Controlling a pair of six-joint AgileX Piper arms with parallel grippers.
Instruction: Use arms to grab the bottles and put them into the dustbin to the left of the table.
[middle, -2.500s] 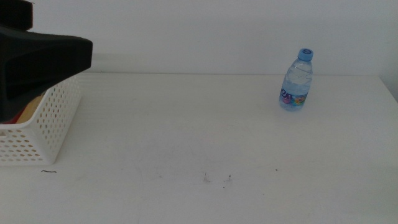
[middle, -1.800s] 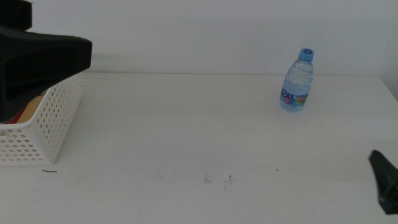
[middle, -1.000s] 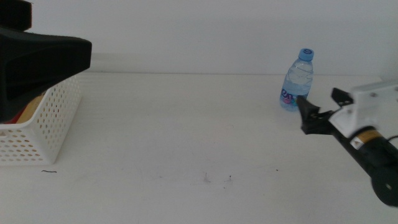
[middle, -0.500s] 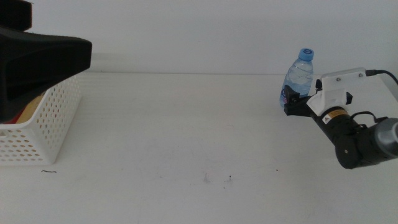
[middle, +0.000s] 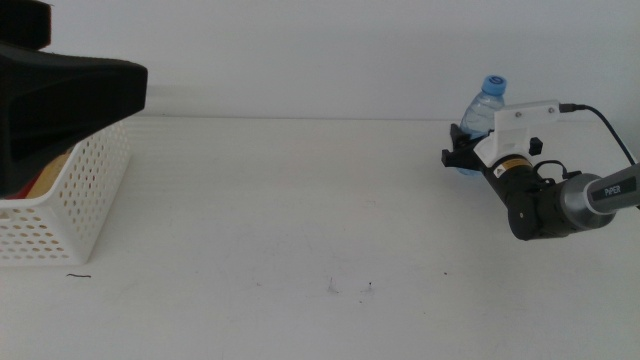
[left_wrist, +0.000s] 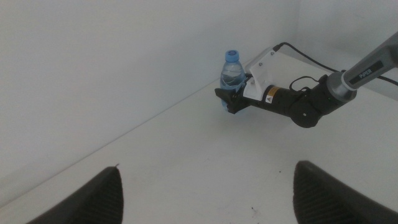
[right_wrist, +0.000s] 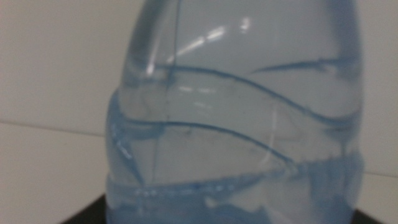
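Note:
The clear blue-capped water bottle (middle: 483, 112) stands upright at the table's far right. My right gripper (middle: 461, 156) is at its lower part, open, with one jaw on each side of it. The bottle's body fills the right wrist view (right_wrist: 236, 124). The left wrist view shows the same bottle (left_wrist: 231, 70) and right gripper (left_wrist: 229, 101) from afar. My left gripper (left_wrist: 206, 169) is open and empty, held high. Its dark housing (middle: 60, 95) hangs over the white perforated dustbin (middle: 75, 200) at the left. Something yellow and red (middle: 48, 172) shows inside the dustbin.
The white table (middle: 300, 200) has a few dark specks (middle: 350, 288) near the front middle. A white wall runs behind the table. The right arm's black cable (middle: 605, 125) loops off to the right.
The right arm came in from the right and reached the water bottle; its jaws now flank the bottle's lower part. The left arm and dustbin have not moved.

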